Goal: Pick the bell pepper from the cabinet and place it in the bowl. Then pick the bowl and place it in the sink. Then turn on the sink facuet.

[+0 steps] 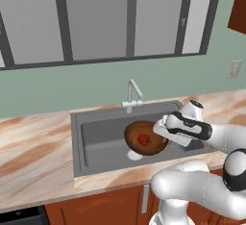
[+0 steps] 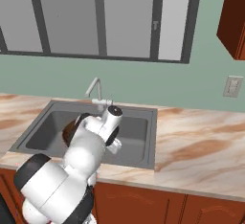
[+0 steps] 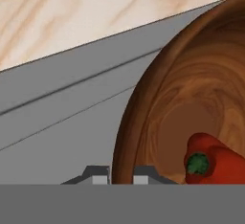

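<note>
Right, I've got the pincer clamped tight on the bowl's rim over the sink, pepper lying inside the bowl.

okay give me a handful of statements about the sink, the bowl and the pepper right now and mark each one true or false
1. The bell pepper lies inside the bowl. True.
2. The bowl sits on the counter to the left of the sink. False: it is over the basin of the sink, held at its rim.
3. The gripper is shut on the bowl's rim, one finger on each side of it. True.
4. Water is running from the sink facuet. False: no stream shows under the spout.
5. The bowl hangs tilted, not level. True, as the left base view shows it.
6. The pepper is green all over. False: it is red with a green stem.
</note>
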Robot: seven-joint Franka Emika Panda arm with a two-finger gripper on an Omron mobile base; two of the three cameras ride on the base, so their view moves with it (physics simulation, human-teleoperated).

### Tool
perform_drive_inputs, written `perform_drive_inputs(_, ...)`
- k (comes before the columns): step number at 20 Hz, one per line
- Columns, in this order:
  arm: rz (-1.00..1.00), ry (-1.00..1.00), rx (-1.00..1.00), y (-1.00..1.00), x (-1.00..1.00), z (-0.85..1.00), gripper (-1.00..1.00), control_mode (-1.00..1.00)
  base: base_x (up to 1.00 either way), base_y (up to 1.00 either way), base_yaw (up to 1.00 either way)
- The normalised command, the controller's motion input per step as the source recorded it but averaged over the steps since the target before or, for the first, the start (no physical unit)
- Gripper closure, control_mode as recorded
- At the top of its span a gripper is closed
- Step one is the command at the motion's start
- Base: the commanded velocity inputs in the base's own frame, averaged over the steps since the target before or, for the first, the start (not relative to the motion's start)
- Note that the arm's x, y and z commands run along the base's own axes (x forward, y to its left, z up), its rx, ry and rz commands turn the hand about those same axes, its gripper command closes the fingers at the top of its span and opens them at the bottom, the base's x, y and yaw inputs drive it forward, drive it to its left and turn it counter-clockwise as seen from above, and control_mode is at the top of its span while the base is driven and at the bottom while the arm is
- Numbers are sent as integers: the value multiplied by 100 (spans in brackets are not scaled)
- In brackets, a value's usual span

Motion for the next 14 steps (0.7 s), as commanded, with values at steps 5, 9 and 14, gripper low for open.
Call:
perform_drive_inputs(5,23,3,0,-2,81,-37,100,-100,0,0,0)
perform_drive_inputs(9,16,0,-1,-2,65,-31,100,-100,0,0,0)
perform_drive_inputs(14,19,0,-1,0,60,-52,100,-100,0,0,0)
